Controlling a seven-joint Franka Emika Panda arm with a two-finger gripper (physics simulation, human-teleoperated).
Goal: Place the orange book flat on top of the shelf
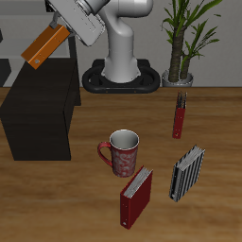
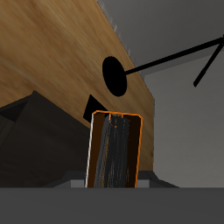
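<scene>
Nearest the exterior camera, by the table's front edge, a red hardcover book with white pages [image 1: 135, 198] stands on end beside a black-and-white striped book [image 1: 186, 173]; just behind them sits a red patterned mug [image 1: 122, 153], and farther back a thin dark-red book [image 1: 179, 116] stands upright. None of these lies in your way.

Your concern is higher up. You have the small bright-orange hardcover book [image 1: 44, 47] pinched in the gripper [image 1: 64, 32], the jaws closed against its covers, and it hangs tilted in the air above the back part of the low matte-black boxy shelf [image 1: 38, 113], not touching it. In the wrist view the orange book [image 2: 115, 149] fills the space ahead of the gripper, page edges facing the camera, with mostly the wooden tabletop beyond it and the dark shelf off to the lower left.

The main risk, as I judge it, is releasing while the book is slanted: it would land on a corner or edge, then tip or slide, possibly off the shelf's edge onto the wooden table [image 1: 85, 203]. Level it first. Lowering too far while it is angled could jam its lower corner into the top and twist it in your grip. Watch also where it hangs over the shelf; if it overhangs the edge when you let go, it may topple off.
</scene>
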